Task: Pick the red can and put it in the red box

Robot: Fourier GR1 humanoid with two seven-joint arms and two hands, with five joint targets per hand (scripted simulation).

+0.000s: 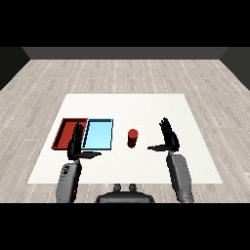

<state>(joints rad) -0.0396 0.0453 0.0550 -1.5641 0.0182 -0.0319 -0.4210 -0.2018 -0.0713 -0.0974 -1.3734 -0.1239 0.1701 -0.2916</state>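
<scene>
Can [132,137] upright, 9 o'clock of right hand [169,139], apart; fingers spread wide. Prob. light, rigid, slick; grasp mid-body.

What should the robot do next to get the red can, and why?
Probably move the right hand leftward toward the red can. The can stands upright on the white table, untouched, and the right hand is open with straight fingers, beside it and apart. The left hand is farther away, in front of the red tray.
</scene>
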